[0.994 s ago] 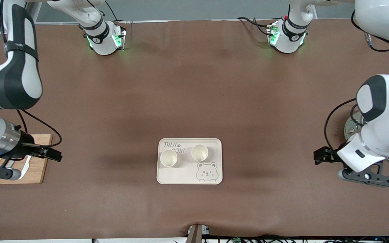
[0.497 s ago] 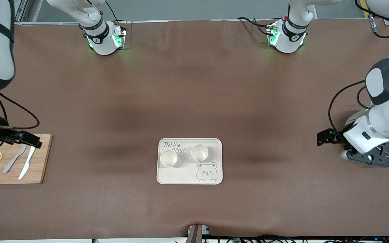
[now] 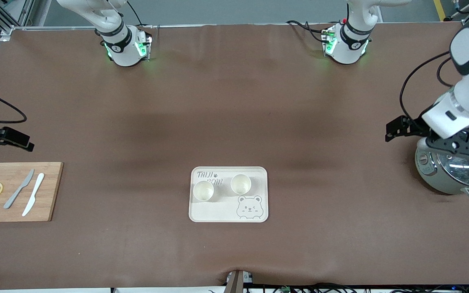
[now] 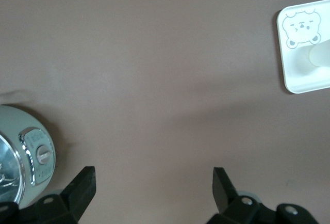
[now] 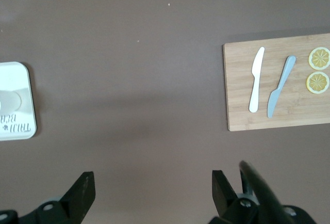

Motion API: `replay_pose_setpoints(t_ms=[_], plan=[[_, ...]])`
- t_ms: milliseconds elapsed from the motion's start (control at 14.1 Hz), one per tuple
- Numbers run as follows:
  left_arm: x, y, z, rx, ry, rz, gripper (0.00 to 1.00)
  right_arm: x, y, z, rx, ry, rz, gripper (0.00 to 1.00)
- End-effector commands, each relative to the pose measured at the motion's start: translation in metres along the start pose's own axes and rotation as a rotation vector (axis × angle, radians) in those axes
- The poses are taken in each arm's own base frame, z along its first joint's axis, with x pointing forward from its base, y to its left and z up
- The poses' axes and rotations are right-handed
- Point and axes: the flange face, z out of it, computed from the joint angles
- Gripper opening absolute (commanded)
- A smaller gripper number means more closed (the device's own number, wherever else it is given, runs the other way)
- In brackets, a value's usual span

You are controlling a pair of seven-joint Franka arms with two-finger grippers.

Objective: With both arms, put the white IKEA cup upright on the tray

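Observation:
The cream tray (image 3: 255, 175) with the bear drawing lies mid-table, near the front camera. Two white cups (image 3: 203, 190) (image 3: 240, 184) stand upright on it, side by side. My left gripper (image 3: 456, 147) hangs open and empty over a pot at the left arm's end; its wrist view (image 4: 153, 175) shows bare table between the fingers and a tray corner (image 4: 301, 77). My right gripper (image 5: 153, 178) is open and empty over bare table at the right arm's end. In the front view only its black wrist mount shows, at the edge. The tray's edge (image 5: 18, 77) shows in its view.
A metal pot with a glass lid (image 3: 454, 171) stands at the left arm's end, also in the left wrist view (image 4: 23, 154). A wooden cutting board (image 3: 47, 195) with two knives and two lemon slices lies at the right arm's end, also in the right wrist view (image 5: 237, 105).
Both arms have drawn up and back toward the table's ends, uncovering the cutting board and the pot. The tray and both cups have not moved.

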Motion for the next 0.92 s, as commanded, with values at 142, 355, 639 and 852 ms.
replay_pose_setpoints(t_ms=[142,355,639,852], plan=[[-0.020,0.004,-0.052,-0.005,0.021,0.010,1.00,-0.054,0.006,-0.014,0.017,-0.017,-0.024,1.00],[-0.021,0.005,-0.081,-0.006,0.009,0.012,1.00,-0.076,0.006,-0.019,0.016,-0.022,-0.031,1.00],[-0.019,0.006,-0.096,-0.011,0.007,0.014,1.00,-0.074,0.007,-0.026,0.012,-0.006,-0.090,1.00],[-0.014,0.004,-0.102,-0.005,-0.031,0.018,1.00,-0.074,0.010,-0.036,0.022,0.008,-0.073,1.00]])
